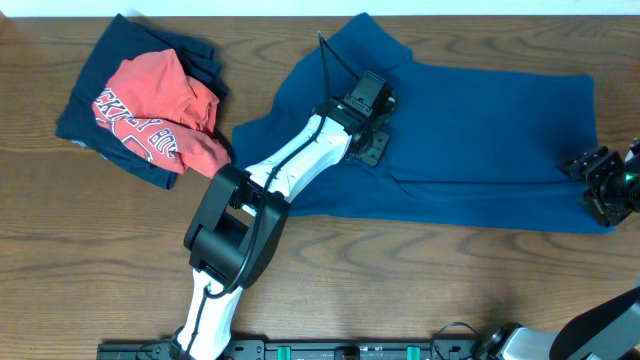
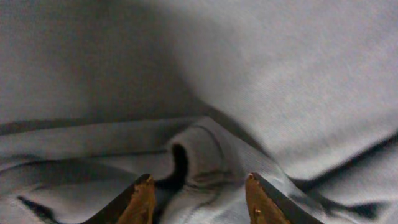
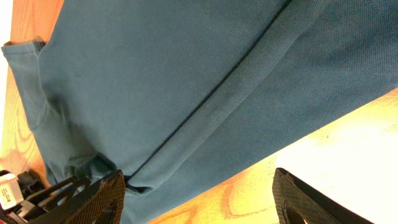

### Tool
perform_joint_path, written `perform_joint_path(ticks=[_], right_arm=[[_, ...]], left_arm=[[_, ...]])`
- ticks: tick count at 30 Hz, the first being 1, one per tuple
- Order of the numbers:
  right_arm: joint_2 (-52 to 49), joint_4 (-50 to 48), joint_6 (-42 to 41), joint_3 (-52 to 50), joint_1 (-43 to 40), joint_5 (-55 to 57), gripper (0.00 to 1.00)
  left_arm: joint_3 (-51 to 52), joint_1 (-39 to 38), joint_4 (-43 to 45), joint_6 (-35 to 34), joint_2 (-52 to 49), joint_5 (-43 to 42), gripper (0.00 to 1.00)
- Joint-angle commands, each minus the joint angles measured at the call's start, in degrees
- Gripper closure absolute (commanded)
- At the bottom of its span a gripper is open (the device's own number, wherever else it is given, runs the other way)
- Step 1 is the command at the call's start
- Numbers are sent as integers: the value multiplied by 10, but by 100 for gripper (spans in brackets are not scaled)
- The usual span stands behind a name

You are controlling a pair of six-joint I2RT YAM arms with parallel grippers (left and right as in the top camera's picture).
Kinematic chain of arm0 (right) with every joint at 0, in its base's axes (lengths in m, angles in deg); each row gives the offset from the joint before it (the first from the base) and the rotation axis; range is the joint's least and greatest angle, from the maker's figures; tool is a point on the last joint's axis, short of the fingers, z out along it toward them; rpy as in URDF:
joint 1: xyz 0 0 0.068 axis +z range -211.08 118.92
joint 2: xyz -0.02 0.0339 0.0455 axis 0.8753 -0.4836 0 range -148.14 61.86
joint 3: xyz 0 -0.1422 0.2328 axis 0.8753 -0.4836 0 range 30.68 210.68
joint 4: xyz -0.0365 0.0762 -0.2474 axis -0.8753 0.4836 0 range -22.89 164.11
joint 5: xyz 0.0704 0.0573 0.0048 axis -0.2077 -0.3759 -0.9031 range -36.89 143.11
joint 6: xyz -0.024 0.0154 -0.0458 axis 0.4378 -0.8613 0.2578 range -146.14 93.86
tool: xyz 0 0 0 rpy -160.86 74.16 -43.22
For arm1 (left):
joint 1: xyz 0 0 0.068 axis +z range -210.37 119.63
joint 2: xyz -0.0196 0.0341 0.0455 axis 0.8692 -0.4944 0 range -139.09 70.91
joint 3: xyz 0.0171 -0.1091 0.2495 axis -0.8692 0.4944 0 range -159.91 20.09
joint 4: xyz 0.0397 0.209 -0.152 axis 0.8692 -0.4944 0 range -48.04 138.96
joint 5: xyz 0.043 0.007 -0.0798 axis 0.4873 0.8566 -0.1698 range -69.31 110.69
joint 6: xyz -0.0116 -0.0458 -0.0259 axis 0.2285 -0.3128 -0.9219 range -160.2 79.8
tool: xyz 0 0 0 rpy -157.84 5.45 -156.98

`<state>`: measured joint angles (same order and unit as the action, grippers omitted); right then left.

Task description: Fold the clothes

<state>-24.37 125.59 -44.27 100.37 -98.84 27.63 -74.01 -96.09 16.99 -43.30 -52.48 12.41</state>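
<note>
Blue T-shirt [image 1: 480, 130]: it lies spread out wide on the wooden table [image 1: 400, 270]. Most of it is flat. A long crease runs along it, and the end on the left arm's side is bunched up.
Left gripper [image 1: 374, 138]: it is down on the blue T-shirt, near the bunched end. Its two fingers [image 2: 142, 200] stand apart. A small hump of the blue T-shirt sits between them. There is a dark gap beside the hump, so the cloth does not look pinched. It has hold of nothing.
Right gripper [image 1: 598, 185]: it is at the far edge of the blue T-shirt, on the side away from the left gripper. Its fingers are spread wide. One finger [image 3: 93, 196] is by a corner of the blue T-shirt, and the other is over bare wood just past the shirt's edge. It has hold of nothing.
Red tee [image 1: 150, 105]: it is crumpled up with white letters on it, beside the blue T-shirt, just past the bunched end.
Navy garment [image 1: 105, 70]: it lies under the red tee, beside the blue T-shirt and not touching it.
</note>
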Motion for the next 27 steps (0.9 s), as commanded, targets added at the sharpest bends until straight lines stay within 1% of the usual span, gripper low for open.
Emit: perform_joint_path(ticks=[1,9,12,17,22,24,27], right_arm=[[1,1,9,7,3,2,26],[1,3,9,7,3,2,26],[1,5,9,7,3,2,26],[1,7,9,7,3,2,26],[1,9,9,7,3,2,26],[1,9,9,7,3,2,26],[1,9,9,7,3,2,26]], left_arm=[[0,0,5,-1,-9,34,50],[5,-4,-8,-1,-9,21,51],[12,-3,-9,-1,-9,20,55],[13,-3,-12,-1,-9,-2,70],[13,-3,-19,-1,-9,-30,89],[13,-3,-18,-1,-9,-31,94],[5,-3,-16,-1,-9,-31,94]])
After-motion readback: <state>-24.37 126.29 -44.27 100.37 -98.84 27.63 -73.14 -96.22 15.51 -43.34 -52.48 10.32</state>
